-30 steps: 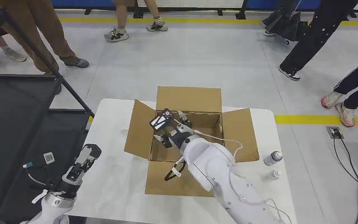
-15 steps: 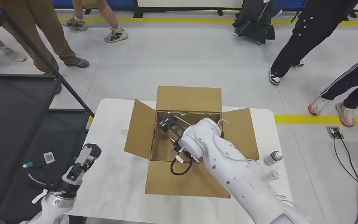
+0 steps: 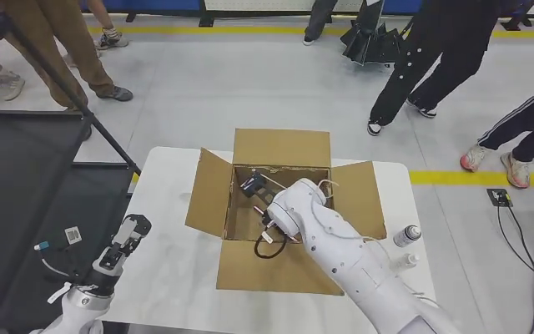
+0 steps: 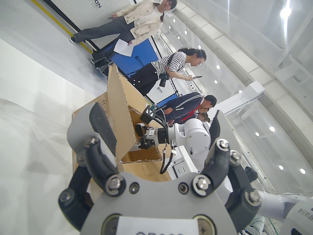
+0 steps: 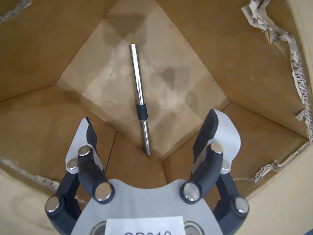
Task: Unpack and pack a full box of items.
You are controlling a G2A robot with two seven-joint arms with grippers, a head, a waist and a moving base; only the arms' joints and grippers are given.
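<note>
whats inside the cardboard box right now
One thin metal rod with a black band lies on the cardboard box floor, beneath the open right hand. The floor behind the hand's base is covered, so anything there cannot be seen.

In the top view the right arm (image 3: 334, 242) covers most of the box (image 3: 281, 149) floor. The left arm (image 3: 90, 294) is cut off by the bottom edge. The bottles (image 3: 406, 236) are too small to tell apart.
</note>
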